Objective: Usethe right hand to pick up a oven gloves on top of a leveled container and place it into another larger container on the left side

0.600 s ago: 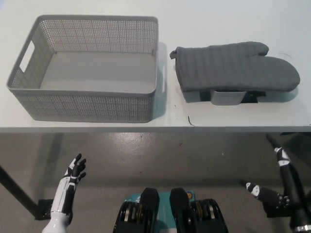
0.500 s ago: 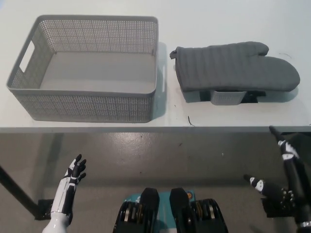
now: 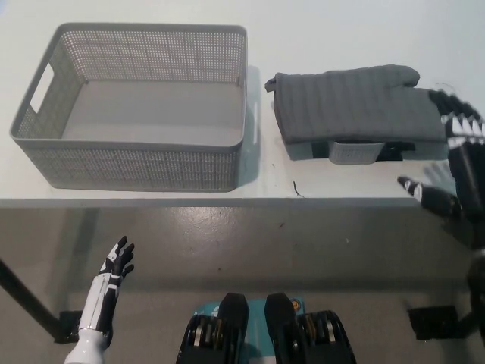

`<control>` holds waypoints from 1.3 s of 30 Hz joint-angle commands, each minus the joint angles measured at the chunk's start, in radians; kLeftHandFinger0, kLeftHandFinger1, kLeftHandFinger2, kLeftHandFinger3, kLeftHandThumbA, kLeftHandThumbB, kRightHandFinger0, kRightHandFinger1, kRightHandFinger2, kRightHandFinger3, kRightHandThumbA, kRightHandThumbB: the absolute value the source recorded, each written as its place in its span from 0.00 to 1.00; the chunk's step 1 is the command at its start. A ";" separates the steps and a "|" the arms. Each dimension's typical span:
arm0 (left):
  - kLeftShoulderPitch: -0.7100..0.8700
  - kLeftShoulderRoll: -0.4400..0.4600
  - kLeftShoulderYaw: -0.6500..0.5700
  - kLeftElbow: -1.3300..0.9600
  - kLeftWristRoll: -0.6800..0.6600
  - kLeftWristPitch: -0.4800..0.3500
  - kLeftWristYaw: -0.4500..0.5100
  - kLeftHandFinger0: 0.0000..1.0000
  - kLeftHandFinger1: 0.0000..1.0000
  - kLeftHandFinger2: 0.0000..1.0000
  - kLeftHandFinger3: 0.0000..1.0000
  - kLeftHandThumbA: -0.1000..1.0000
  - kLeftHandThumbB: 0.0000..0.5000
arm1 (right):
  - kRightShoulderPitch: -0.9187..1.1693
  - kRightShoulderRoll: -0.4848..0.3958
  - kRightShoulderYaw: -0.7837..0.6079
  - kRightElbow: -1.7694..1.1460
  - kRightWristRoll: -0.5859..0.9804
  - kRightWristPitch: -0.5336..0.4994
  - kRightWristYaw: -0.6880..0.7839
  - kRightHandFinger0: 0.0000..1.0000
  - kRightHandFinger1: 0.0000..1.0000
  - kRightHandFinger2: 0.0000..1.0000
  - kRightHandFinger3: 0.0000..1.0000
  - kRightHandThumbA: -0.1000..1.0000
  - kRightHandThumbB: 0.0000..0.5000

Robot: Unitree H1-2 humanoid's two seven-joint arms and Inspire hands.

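A dark grey oven glove (image 3: 356,103) lies flat on a small low container (image 3: 355,152) on the white table (image 3: 318,186), right of middle. The large grey perforated basket (image 3: 136,106) stands at the left with nothing inside. My black right hand (image 3: 453,167) is open with its fingers spread. It is at the right edge of the picture, over the glove's rounded tip, which it partly covers. My white left hand (image 3: 114,269) hangs open below the table edge at lower left, holding nothing.
A narrow gap of bare table separates the basket's right wall from the glove's cuff. The table's front edge runs across the middle of the picture, with grey floor (image 3: 250,243) below it.
My right hand has risen from below the table edge to the glove's right end. The glove, basket and left hand have stayed put.
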State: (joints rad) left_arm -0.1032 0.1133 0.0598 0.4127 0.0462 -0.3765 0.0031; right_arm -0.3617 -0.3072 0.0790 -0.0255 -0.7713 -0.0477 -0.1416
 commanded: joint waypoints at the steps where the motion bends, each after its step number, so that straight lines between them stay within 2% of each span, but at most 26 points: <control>1: -0.024 0.020 0.009 -0.019 0.018 -0.090 0.026 1.00 1.00 1.00 1.00 1.00 0.23 | -0.105 -0.040 0.032 0.041 -0.174 0.123 0.020 1.00 1.00 1.00 1.00 1.00 0.49; 3: -0.024 0.020 0.009 -0.017 0.013 -0.093 0.021 1.00 1.00 1.00 1.00 1.00 0.23 | -0.130 -0.044 0.046 0.071 -0.194 0.142 0.016 1.00 1.00 1.00 1.00 1.00 0.52; 7: -0.025 0.023 0.005 -0.015 0.012 -0.093 0.016 1.00 1.00 1.00 1.00 1.00 0.21 | -0.171 -0.057 0.069 0.125 -0.194 0.147 0.014 1.00 1.00 1.00 1.00 1.00 0.47; 11: -0.023 0.018 0.010 -0.012 0.007 -0.093 0.018 1.00 1.00 1.00 1.00 1.00 0.23 | -0.193 -0.059 0.085 0.164 -0.199 0.161 0.005 1.00 1.00 1.00 1.00 1.00 0.46; 14: -0.021 0.018 0.009 -0.016 0.009 -0.093 0.017 1.00 1.00 1.00 1.00 1.00 0.19 | -0.201 -0.058 0.097 0.187 -0.205 0.171 0.003 1.00 1.00 1.00 1.00 1.00 0.48; 23: -0.021 0.020 0.007 -0.015 0.003 -0.093 0.010 1.00 1.00 1.00 1.00 1.00 0.20 | -0.212 -0.046 0.115 0.232 -0.174 0.168 0.000 1.00 1.00 1.00 1.00 1.00 0.54; 32: -0.024 0.022 0.006 -0.009 0.014 -0.092 0.015 1.00 1.00 1.00 1.00 1.00 0.19 | -0.270 -0.032 0.145 0.341 -0.183 0.151 -0.047 1.00 1.00 1.00 1.00 1.00 0.55; 34: -0.021 0.023 0.004 -0.010 0.017 -0.093 0.014 1.00 1.00 1.00 1.00 1.00 0.16 | -0.294 -0.028 0.165 0.384 -0.199 0.151 -0.067 1.00 1.00 1.00 1.00 1.00 0.59; 39: -0.020 0.021 0.005 -0.006 0.016 -0.093 0.016 1.00 1.00 1.00 1.00 1.00 0.16 | -0.365 -0.023 0.208 0.527 -0.209 0.134 -0.132 1.00 1.00 1.00 1.00 1.00 0.60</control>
State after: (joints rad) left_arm -0.1052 0.1175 0.0607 0.4133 0.0542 -0.4305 0.0043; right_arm -0.6282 -0.3300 0.2627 0.4316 -0.9575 0.1106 -0.1746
